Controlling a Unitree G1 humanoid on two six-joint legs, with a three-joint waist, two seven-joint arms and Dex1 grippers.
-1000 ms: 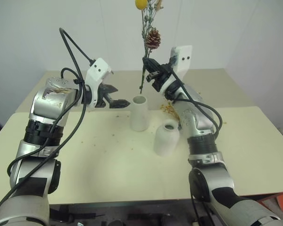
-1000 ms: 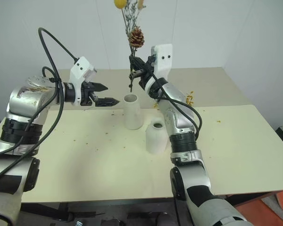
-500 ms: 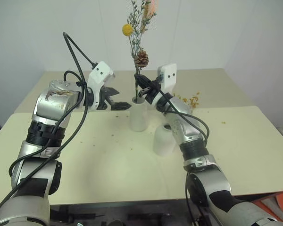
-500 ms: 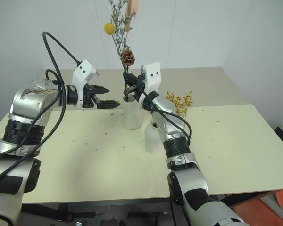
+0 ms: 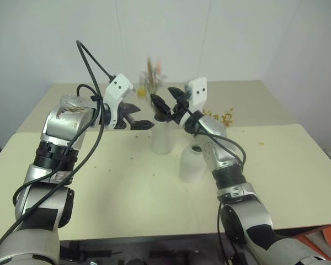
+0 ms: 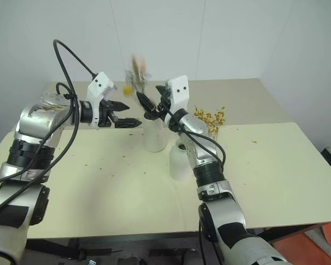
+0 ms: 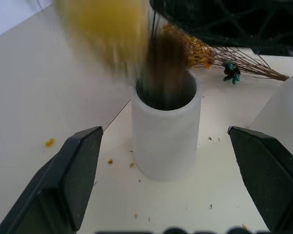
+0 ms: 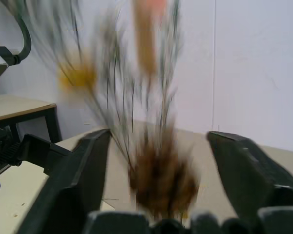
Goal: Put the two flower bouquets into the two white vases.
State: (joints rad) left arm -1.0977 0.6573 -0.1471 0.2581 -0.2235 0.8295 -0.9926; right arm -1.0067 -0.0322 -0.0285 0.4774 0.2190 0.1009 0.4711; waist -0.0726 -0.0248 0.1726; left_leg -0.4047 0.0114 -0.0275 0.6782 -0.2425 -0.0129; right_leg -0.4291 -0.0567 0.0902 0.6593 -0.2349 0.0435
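Left eye view: a cream table (image 5: 116, 182), matte and flat, is carrying everything and is lightly speckled with fallen crumbs of dried blossom.

Tall vase (image 5: 162, 138): a matte white straight cylinder, standing upright at mid-table. The sparse bouquet (image 5: 150, 83) is sitting in its mouth, blurred, so only a yellow ball and tan plumes are making themselves out; in the right wrist view its thin stems and a brown mass low down (image 8: 158, 178) are smearing together.

Short vase (image 5: 192, 163): a matte white bell shape with a narrowed neck, standing just beside the tall one on the robot's right, partly covered by the right forearm.

Bushy bouquet (image 6: 209, 117): tiny orange-yellow blossoms on dry twigs, lying flat on the table behind the short vase, half hidden by the right arm.

Right gripper (image 5: 168, 105): its black fingers are spreading wide just above the tall vase's rim, holding nothing, with the stems rising between them.

Left gripper (image 5: 137, 118): its fingers are standing apart, empty, hovering level beside the tall vase without touching it; in the left wrist view the vase (image 7: 165, 134) is sitting between them.
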